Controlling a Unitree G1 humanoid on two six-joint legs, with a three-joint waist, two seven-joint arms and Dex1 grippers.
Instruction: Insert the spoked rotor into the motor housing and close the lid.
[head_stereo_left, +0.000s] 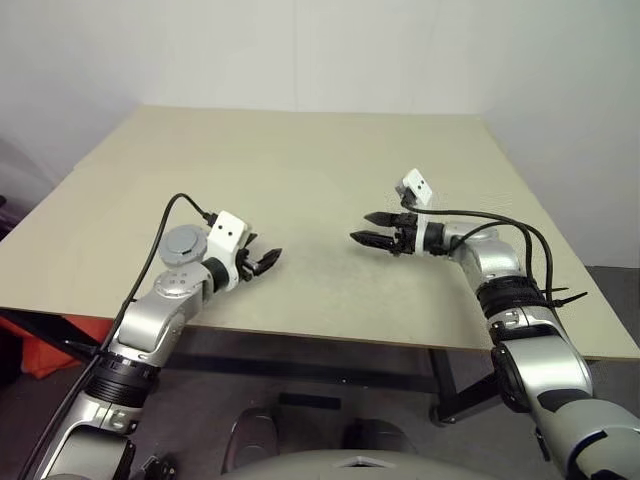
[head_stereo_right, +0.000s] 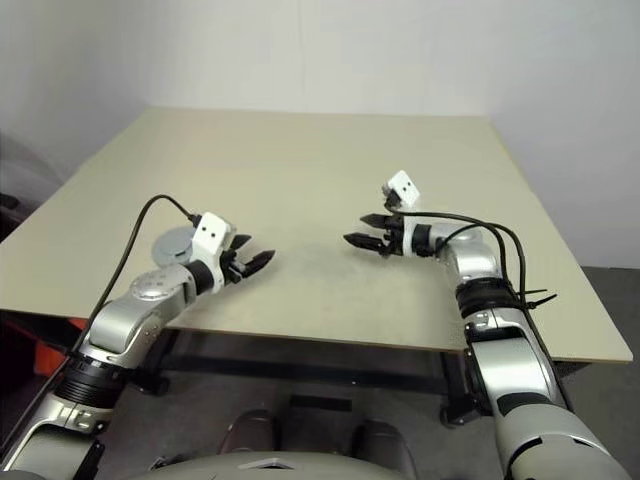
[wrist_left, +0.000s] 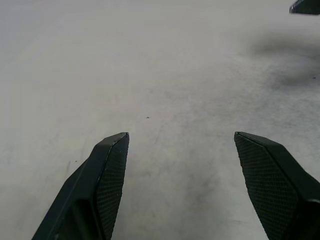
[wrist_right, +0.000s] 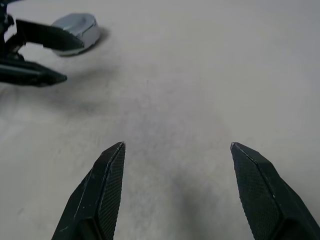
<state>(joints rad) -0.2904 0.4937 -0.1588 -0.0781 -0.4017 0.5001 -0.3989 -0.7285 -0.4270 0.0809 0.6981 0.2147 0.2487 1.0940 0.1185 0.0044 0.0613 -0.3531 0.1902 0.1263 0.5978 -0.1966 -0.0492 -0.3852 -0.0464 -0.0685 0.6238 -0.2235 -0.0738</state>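
A round silver-grey motor housing (head_stereo_left: 183, 243) lies near the table's front left edge, just behind my left wrist, and is also seen across the table in the right wrist view (wrist_right: 77, 30). A grey round face that looks like the lid covers its top. The spoked rotor is hidden. My left gripper (head_stereo_left: 268, 258) hovers open and empty over bare table, to the right of the housing. My right gripper (head_stereo_left: 360, 227) is open and empty as well, pointing left toward the left gripper with a gap of tabletop between them.
The beige table (head_stereo_left: 320, 160) has its front edge close under both arms and white walls behind it. An orange object (head_stereo_left: 40, 350) sits on the floor below the left corner. Cables run along both forearms.
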